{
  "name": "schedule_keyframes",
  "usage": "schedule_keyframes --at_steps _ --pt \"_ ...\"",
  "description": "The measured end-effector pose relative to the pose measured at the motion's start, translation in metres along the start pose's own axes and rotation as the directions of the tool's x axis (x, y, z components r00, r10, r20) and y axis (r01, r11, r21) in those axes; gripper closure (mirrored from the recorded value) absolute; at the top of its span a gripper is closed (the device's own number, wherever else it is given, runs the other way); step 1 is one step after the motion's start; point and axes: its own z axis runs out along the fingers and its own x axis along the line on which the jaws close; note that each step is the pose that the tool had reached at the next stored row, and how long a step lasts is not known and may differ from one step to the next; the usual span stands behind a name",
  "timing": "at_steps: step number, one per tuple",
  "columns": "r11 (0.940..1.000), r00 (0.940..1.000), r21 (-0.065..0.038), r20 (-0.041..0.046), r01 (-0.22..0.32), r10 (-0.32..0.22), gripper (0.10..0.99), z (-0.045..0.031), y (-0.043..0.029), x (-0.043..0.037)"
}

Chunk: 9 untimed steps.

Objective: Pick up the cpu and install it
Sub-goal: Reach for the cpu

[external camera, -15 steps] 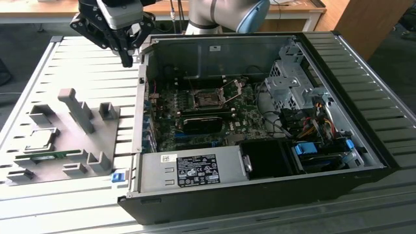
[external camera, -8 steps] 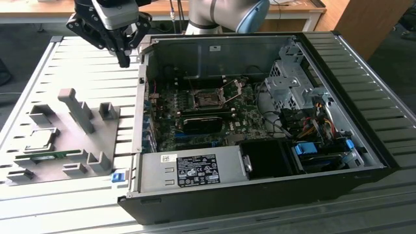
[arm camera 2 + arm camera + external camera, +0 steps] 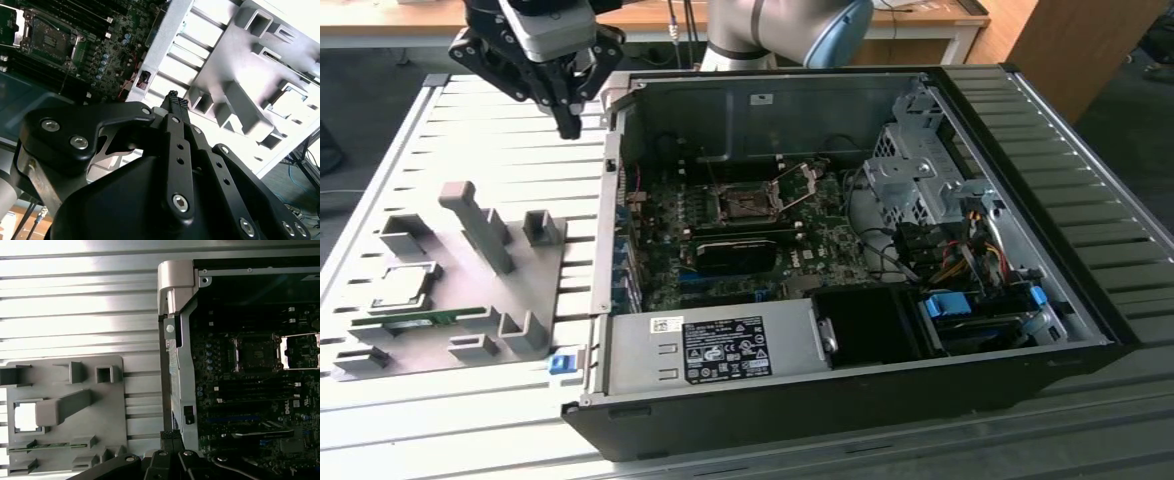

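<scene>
- The slatted metal table (image 3: 494, 130) carries everything in the scene.
- The open computer case (image 3: 854, 400) lies on its side and takes up the middle and the exterior view's right.
- The arm (image 3: 774, 25) comes in from the far edge, behind the case.
- The motherboard (image 3: 720, 250) lies flat on the case floor, with a power supply (image 3: 720, 350) along the near side.
- The grey fixture plate (image 3: 454, 295) sits on the table at the exterior view's left, just beside the case, with upright blocks standing on it.
- The gripper (image 3: 567, 125) hangs above the table at the case's far left corner, just outside the case wall. Its fingers are pressed together with nothing between them, as both wrist views show (image 3: 175, 99) (image 3: 170, 434).
- The socket (image 3: 747, 205) sits toward the far side of the board, its cover plate swung open next to it. It shows in both wrist views (image 3: 256, 355) (image 3: 50, 40).
- The cpu (image 3: 400, 287) lies flat in a square frame on the left part of the plate, well apart from the gripper. It shows as a bright square in the first wrist view (image 3: 25, 416).
- A narrow green strip (image 3: 420, 320) lies on the plate just nearer than the cpu.
</scene>
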Motion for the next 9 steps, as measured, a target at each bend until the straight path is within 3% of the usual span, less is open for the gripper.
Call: schedule_keyframes --at_steps 9 --pt "1.0000 1.0000 0.000 0.0000 0.000 0.000 0.980 0.0002 -0.0004 0.0058"
